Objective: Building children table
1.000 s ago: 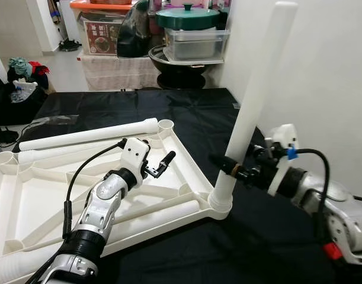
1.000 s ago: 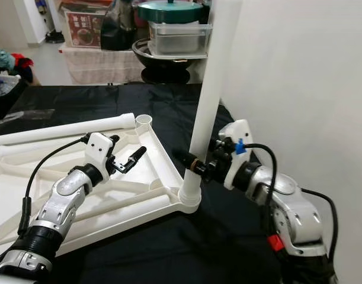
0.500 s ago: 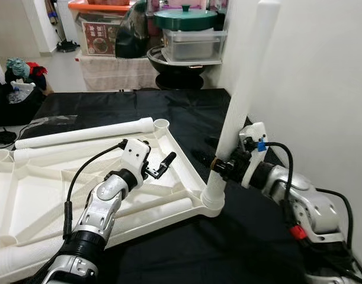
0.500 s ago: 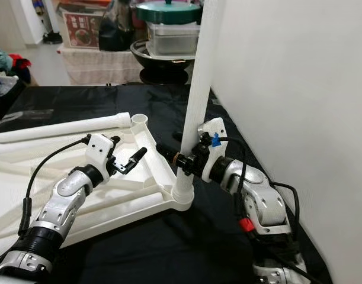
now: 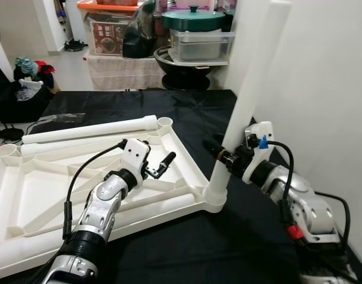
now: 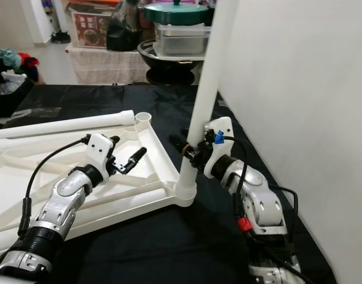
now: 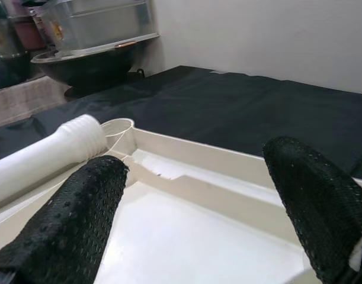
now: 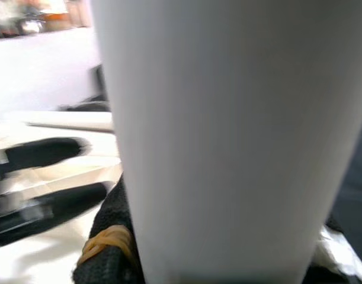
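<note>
The right gripper [image 5: 221, 155] is clamped on the leg [image 5: 246, 109], which rises tilted from the tabletop's [image 5: 26, 195] near-right corner socket, while the left gripper [image 5: 160, 164] hovers open over the tray.

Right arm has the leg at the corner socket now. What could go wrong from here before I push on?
1. The upright leg leans off vertical, gripped low by the right gripper. Pushing now may jam it in the corner socket.
2. The tabletop frame lies loose on the black cloth; the left gripper hovers open above it, so the frame may slide or lift.
3. The leg stands near the white wall; it may strike it.
</note>
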Controlling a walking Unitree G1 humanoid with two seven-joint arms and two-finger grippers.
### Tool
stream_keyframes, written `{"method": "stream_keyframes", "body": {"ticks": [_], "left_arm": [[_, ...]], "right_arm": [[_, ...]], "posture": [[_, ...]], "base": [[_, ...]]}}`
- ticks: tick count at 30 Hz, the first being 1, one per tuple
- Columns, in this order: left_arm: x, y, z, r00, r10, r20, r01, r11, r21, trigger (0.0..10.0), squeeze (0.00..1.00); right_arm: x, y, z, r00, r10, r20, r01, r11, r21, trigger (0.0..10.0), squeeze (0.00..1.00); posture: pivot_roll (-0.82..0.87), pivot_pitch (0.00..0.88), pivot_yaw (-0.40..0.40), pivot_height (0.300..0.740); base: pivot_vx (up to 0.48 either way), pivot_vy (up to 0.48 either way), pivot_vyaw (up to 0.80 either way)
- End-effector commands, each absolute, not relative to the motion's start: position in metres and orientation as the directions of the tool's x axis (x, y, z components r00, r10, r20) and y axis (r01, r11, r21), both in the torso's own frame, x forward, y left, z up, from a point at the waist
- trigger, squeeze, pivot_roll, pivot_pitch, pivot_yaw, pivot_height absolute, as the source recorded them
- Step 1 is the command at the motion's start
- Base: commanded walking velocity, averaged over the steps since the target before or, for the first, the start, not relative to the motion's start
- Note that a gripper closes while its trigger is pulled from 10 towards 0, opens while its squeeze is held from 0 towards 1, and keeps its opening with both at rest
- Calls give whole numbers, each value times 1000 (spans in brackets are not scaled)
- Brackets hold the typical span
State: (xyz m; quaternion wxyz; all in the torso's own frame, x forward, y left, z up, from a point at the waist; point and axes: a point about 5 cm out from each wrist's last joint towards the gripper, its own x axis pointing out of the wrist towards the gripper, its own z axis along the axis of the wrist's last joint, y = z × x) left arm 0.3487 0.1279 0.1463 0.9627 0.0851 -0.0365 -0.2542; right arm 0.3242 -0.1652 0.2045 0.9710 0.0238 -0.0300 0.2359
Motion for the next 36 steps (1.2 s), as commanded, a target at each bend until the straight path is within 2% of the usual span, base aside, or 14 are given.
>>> {"method": "stream_keyframes", "body": {"ticks": [1,3,4,5,10,17,18,19,20,25,26,31,32,36], "left_arm": [[349,126,143,863,-506,11,495,847,194,10000,0],[349,126,143,862,-507,9,496,847,194,10000,0],[349,126,143,862,-507,9,496,847,194,10000,0],[349,124,142,861,-508,9,497,846,193,10000,0],[347,122,141,859,-512,9,502,844,189,10000,0],[349,125,143,861,-509,5,498,845,196,10000,0],[350,125,143,861,-508,6,497,845,197,10000,0],[350,125,143,861,-508,6,497,845,197,10000,0],[350,125,143,861,-508,6,497,845,196,10000,0],[348,124,141,861,-509,5,499,845,192,10000,0],[348,124,140,861,-509,4,499,845,192,10000,0],[348,126,141,862,-507,4,497,846,192,10000,0],[348,126,142,862,-507,6,496,846,193,10000,0],[348,127,146,863,-505,25,490,847,206,10000,0]], "right_arm": [[324,-186,193,948,319,14,-319,948,19,0,0],[322,-217,175,995,-66,-72,65,998,-18,0,0],[322,-217,175,995,-66,-72,65,998,-18,0,0],[314,-235,165,961,-256,-100,255,967,-22,0,0],[295,-250,148,862,-489,-136,496,868,26,0,0],[291,-234,143,847,-509,-150,521,852,54,0,0],[294,-227,143,859,-486,-158,500,863,64,4549,0],[294,-227,143,859,-486,-158,500,863,64,4549,0],[299,-219,142,887,-433,-162,449,889,86,10000,0],[303,-216,149,913,-392,-115,405,903,143,10000,0],[303,-218,154,914,-397,-86,406,900,158,10000,863],[305,-222,167,927,-374,-21,369,902,223,10000,835],[308,-218,178,964,-263,47,243,936,254,10000,8],[305,-209,200,980,68,185,-103,977,188,10000,0]], "posture": [[20,0,-65,740],[9,0,-60,740],[9,0,-60,740],[11,0,-58,740],[10,0,-55,740],[7,0,-54,740],[6,0,-55,740],[6,0,-55,740],[5,0,-56,740],[11,0,-60,740],[14,0,-62,740],[13,0,-58,740],[11,0,-54,740],[0,0,-41,740]], "base": [[0,0,0],[0,0,0],[0,0,0],[0,0,0],[0,0,0],[0,0,0],[0,0,0],[0,0,0],[0,0,0],[0,0,0],[0,0,0],[0,0,0],[0,0,0],[0,0,0]]}}
